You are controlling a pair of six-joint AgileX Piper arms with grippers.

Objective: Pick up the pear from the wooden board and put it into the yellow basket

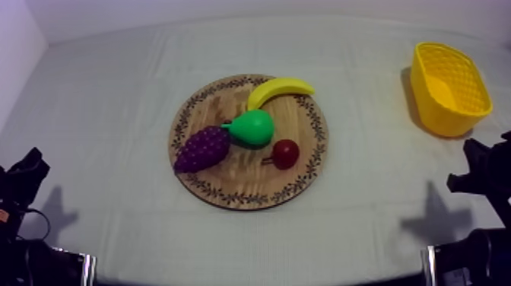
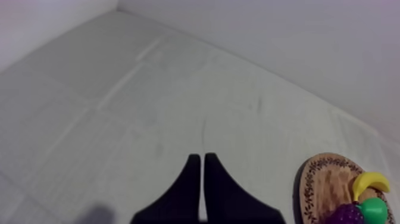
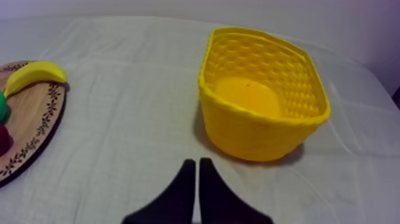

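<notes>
We record our left gripper [image 2: 202, 158] and right gripper [image 3: 196, 161] each pressed together as a narrow wedge over the cloth. The pear [image 1: 253, 127] lies on the wooden board [image 1: 228, 186], between the two grippers and well apart from both, beside the bunch of grapes [image 1: 201, 149] and the banana [image 1: 278, 90]. The yellow basket [image 3: 262, 134] stands upright near the right gripper, ahead of it.

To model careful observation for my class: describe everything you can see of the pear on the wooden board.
The pear is bright green, smooth and glossy like plastic. It lies on its side near the middle of the wooden board, narrow end toward the bunch of grapes, seemingly touching them. The banana curves just behind it; the small red fruit sits close in front.
</notes>
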